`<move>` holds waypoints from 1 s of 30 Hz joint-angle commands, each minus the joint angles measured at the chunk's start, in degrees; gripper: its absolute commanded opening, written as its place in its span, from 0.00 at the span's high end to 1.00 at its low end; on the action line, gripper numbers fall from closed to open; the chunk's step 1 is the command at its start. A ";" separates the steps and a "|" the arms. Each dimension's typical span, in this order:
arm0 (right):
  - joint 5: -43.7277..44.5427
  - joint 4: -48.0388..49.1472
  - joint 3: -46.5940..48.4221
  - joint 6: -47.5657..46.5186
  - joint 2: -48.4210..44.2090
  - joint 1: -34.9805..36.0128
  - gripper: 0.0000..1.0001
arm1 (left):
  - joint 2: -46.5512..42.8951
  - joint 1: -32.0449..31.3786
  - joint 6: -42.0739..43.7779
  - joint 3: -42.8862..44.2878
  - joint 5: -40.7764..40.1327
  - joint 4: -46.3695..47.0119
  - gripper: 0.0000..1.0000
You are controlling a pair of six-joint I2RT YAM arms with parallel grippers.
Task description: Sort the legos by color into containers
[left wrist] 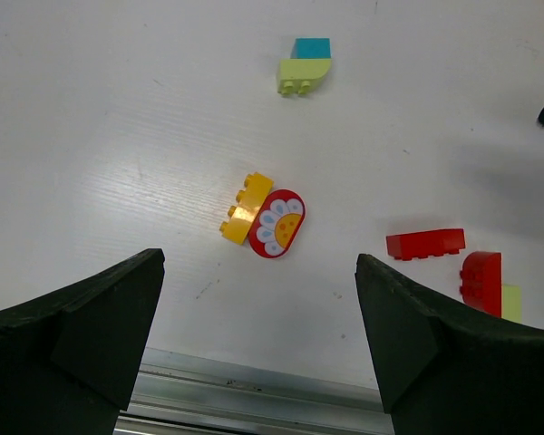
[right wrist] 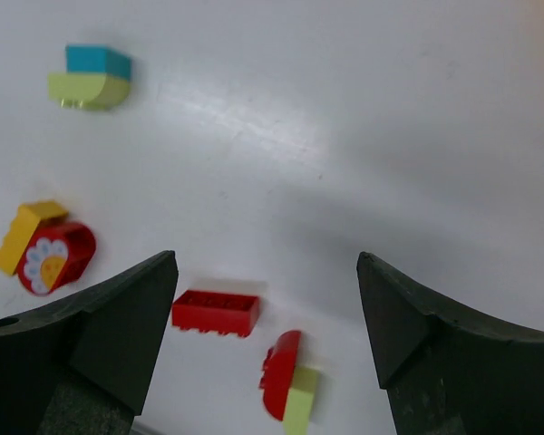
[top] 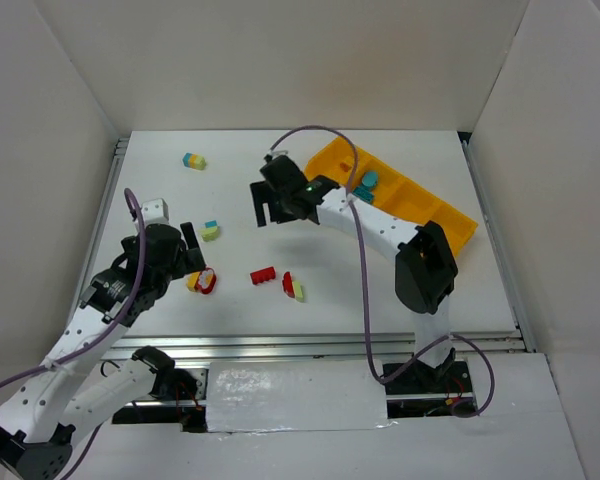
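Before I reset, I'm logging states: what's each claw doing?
Left claw: open, empty.
Right claw: open, empty.

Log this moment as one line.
left hand open near yellow-red clump | right hand open, empty | teal brick in tray | red brick unsorted

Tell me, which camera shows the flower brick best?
Left wrist: the flower brick sits mid-frame, petals clear. Right wrist shows it blurrier, near the left edge; the top view, only a red speck.

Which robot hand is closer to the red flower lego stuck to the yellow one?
Left. The left gripper sits just beside the flower lego; the right gripper is farther away, toward the tray.
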 commanded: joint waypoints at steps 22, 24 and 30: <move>7.45 -1.53 -7.94 10.46 5.72 15.35 0.00 | -2.74 0.38 -0.46 1.49 -0.50 1.19 0.00; 7.89 -1.71 -7.94 10.89 6.34 15.61 0.01 | -2.74 0.38 -0.29 1.49 -0.23 1.36 0.01; 5.34 -0.03 -7.51 9.84 8.36 15.53 0.05 | -2.74 0.38 -0.11 1.41 0.21 1.63 0.01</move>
